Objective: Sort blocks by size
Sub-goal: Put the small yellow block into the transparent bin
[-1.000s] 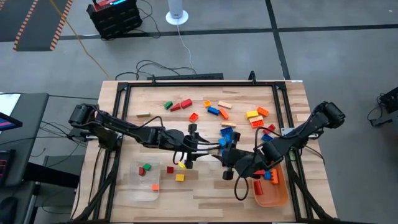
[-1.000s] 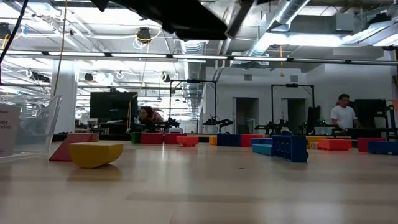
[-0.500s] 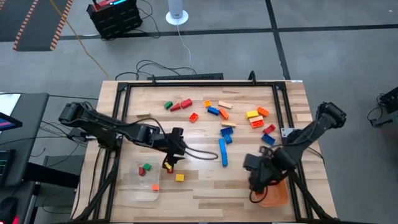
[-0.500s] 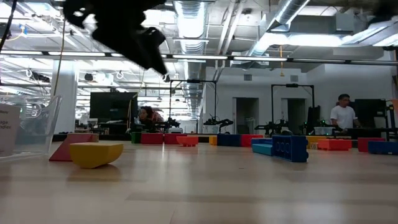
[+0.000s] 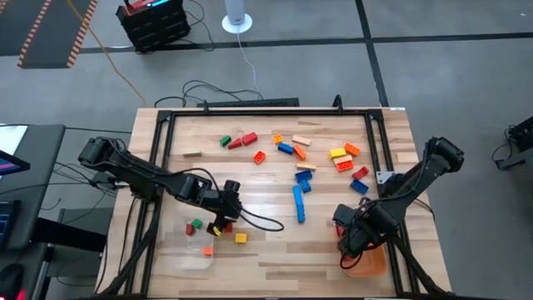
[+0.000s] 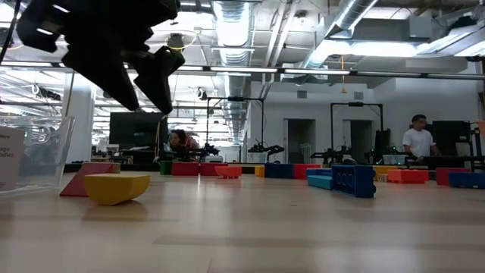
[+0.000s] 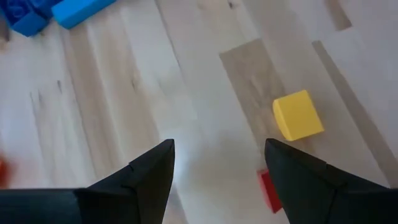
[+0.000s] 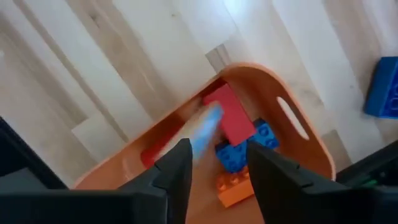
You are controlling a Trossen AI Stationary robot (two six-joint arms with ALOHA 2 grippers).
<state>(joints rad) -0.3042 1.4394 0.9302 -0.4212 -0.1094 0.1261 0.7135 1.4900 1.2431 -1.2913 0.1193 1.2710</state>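
Observation:
Many blocks lie loose on the table's far half (image 5: 300,152), among them a long blue bar (image 5: 297,204). My left gripper (image 5: 223,223) is open and empty above the table beside the clear tray (image 5: 190,254). A yellow cube (image 7: 298,115) and a red block (image 7: 268,190) lie just past its fingers. My right gripper (image 5: 348,242) is open over the orange tray (image 8: 292,118). That tray holds a red bar (image 8: 233,115), a blue block (image 8: 239,152) and an orange block (image 8: 233,183). A blurred light-blue block (image 8: 205,129) shows past the fingertips, above the tray.
The clear tray holds a green (image 5: 197,223), a red (image 5: 190,228) and an orange block (image 5: 207,250). A black frame (image 5: 158,167) runs round the table. A cable trails from the left arm toward the middle of the table (image 5: 262,223). Bare wood lies along the near edge.
My left gripper has gone from the table's middle toward the left and near edges, to beside the clear tray. My right gripper has gone toward the right and near edges, over the orange tray. The middle, with the long blue bar, is uncovered now.

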